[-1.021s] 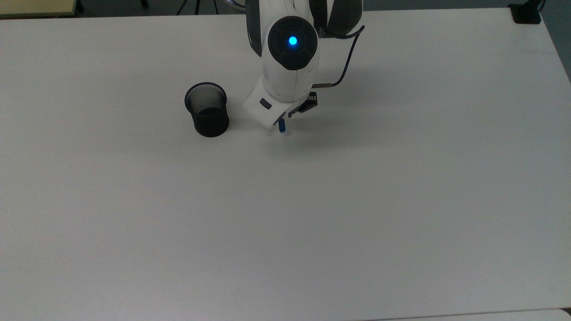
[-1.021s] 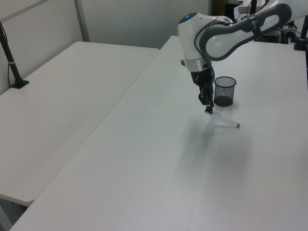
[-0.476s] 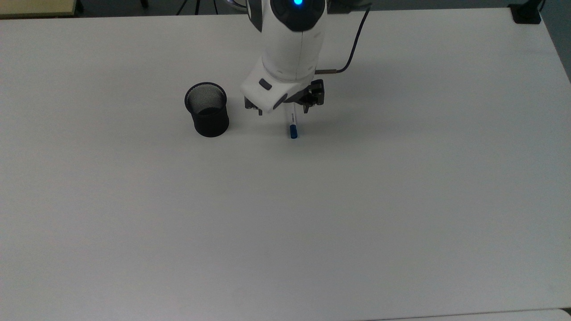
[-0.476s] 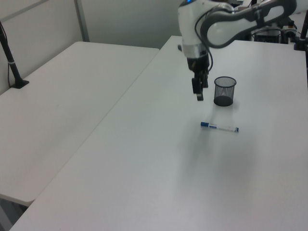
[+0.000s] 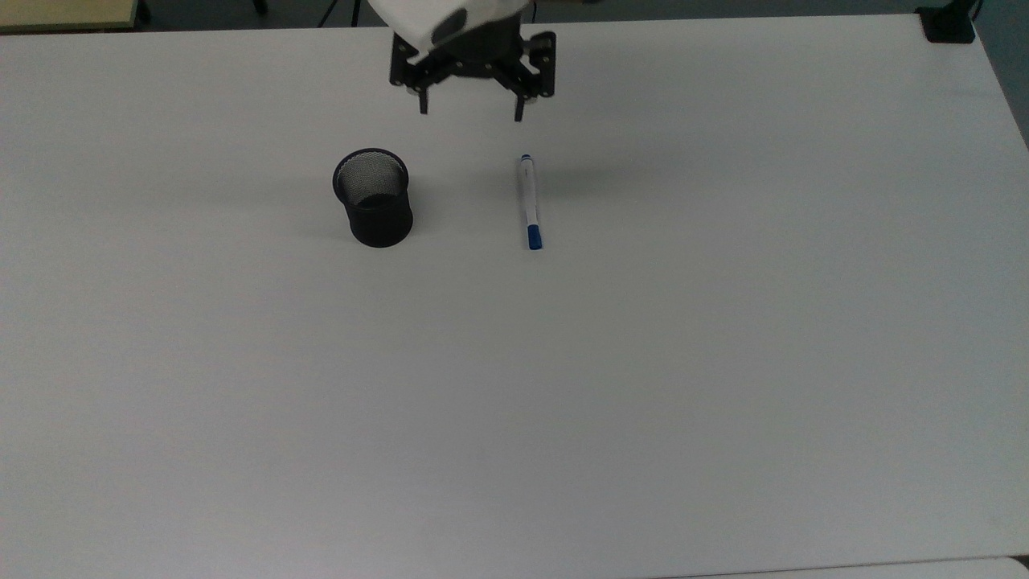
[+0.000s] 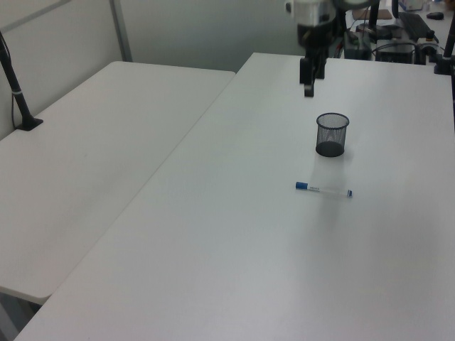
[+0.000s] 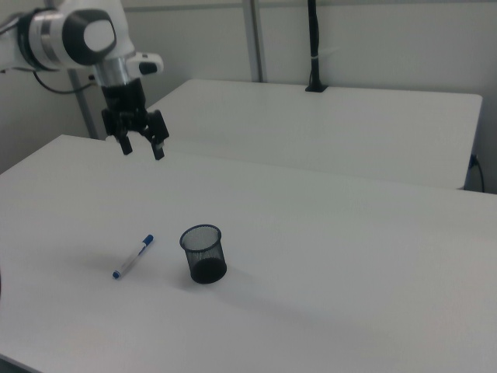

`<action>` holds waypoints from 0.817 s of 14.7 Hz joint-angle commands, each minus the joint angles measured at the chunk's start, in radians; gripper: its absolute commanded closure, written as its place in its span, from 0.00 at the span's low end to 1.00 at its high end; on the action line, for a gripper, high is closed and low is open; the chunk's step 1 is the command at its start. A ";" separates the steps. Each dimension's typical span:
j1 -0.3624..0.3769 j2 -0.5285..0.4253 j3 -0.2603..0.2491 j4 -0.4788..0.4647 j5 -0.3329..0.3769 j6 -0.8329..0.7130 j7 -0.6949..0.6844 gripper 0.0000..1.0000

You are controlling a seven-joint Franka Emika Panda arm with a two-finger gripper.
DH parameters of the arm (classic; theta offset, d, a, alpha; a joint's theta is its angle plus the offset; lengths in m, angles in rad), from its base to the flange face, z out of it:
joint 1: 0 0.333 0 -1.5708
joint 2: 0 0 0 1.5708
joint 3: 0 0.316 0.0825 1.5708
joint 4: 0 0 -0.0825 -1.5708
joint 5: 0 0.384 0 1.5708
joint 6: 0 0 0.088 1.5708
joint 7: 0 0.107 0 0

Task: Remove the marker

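Observation:
The white marker [image 5: 528,201] with a blue cap lies flat on the white table [image 5: 643,362], to the right of the black mesh cup [image 5: 373,197] in the top view. The marker [image 6: 323,189] rests in front of the cup [image 6: 332,134] in the left view, and the marker [image 7: 133,256] lies left of the cup [image 7: 203,253] in the right view. My gripper [image 5: 470,106] hangs open high above the table, behind both, holding nothing. The gripper [image 7: 142,147] is well clear of the marker; in the left view the gripper [image 6: 308,84] is seen edge-on.
A second white table [image 6: 85,149] stands beside this one. A black clamp post [image 7: 314,47] rises at its far edge, and another black clamp [image 5: 949,22] sits on the top view's upper right corner.
The gripper let go of the marker, which now lies flat on the table. The arm rose and drew back away from it, fingers spread open.

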 commanded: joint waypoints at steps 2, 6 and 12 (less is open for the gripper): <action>-0.057 -0.122 -0.007 -0.075 0.002 -0.006 0.017 0.00; -0.069 -0.134 -0.009 -0.072 -0.010 -0.012 0.011 0.00; -0.069 -0.134 -0.009 -0.072 -0.010 -0.023 0.014 0.00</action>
